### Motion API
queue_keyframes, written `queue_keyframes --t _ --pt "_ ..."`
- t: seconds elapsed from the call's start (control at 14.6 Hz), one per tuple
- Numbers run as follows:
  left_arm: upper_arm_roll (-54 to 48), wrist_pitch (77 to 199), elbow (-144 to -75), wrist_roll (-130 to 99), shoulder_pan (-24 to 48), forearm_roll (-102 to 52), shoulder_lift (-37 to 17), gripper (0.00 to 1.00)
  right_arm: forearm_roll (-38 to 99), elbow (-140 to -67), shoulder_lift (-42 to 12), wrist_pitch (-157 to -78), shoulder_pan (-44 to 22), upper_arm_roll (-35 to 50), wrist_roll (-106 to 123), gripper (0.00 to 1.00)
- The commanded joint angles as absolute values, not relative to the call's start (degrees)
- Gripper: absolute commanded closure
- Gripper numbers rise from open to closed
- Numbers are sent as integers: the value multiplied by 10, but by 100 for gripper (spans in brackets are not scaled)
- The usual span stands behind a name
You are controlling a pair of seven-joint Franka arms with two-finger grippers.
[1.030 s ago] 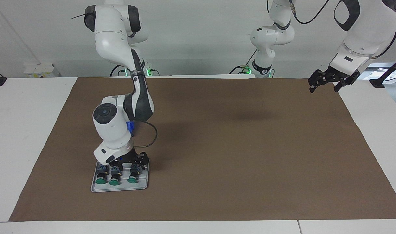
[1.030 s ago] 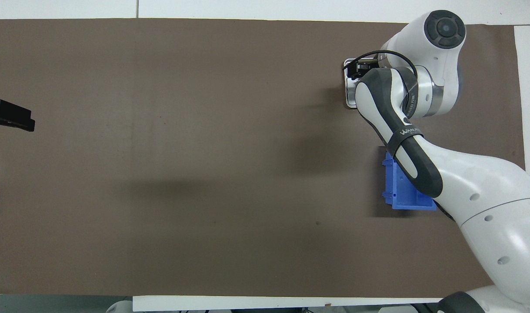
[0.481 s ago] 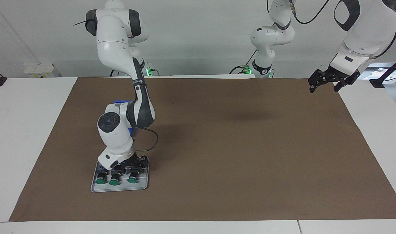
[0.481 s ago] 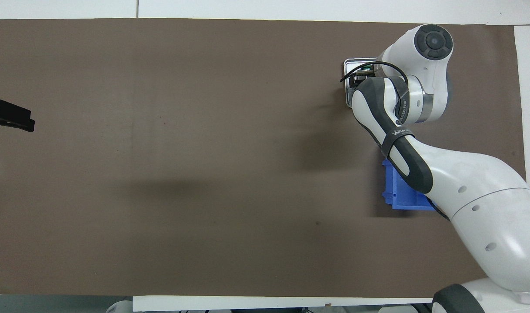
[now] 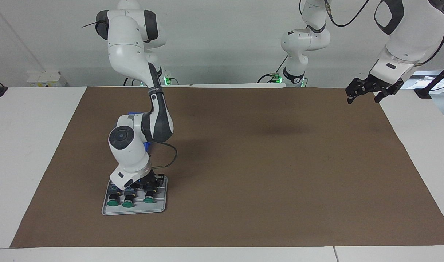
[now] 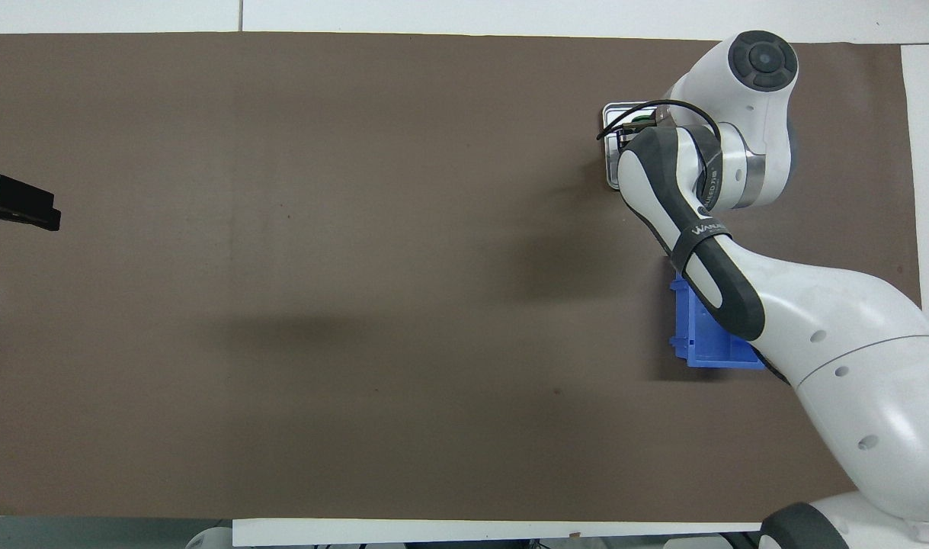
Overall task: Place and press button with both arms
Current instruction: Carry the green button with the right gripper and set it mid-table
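Now the right claw [image 5: 146,186] has sunk lower onto the grey tray [image 5: 134,210], among the three green buttons [image 5: 148,199] at the right arm's end of the bench; its finger state is unclear. The left claw [image 5: 367,91] waits, spread.

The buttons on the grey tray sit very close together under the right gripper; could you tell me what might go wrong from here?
1. The three buttons lie side by side on the tray, so the right gripper, low over them, may knock a neighbouring one.
2. The light tray could slide on the mat.
3. The left gripper waits over the mat's corner, unable to steady anything.
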State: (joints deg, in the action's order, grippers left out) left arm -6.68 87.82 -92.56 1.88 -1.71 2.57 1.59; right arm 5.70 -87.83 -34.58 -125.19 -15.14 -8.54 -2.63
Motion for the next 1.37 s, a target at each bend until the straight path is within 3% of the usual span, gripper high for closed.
queue_keyframes --t 0.0,0.48,0.96,1.3 --pt "-63 873 -935 17 -14 23 29 0 65 -873 -311 -1198 -165 -81 -103 100" --pt "-63 873 -935 18 -16 23 29 0 60 -883 -258 -1106 -287 -82 -415 100" --pt "-64 874 -934 18 -12 22 28 0 54 -944 -231 -1121 -355 -80 -730 100" --pt "-64 877 -934 19 -13 22 28 0 55 -987 -224 -1183 -381 -80 -940 100"
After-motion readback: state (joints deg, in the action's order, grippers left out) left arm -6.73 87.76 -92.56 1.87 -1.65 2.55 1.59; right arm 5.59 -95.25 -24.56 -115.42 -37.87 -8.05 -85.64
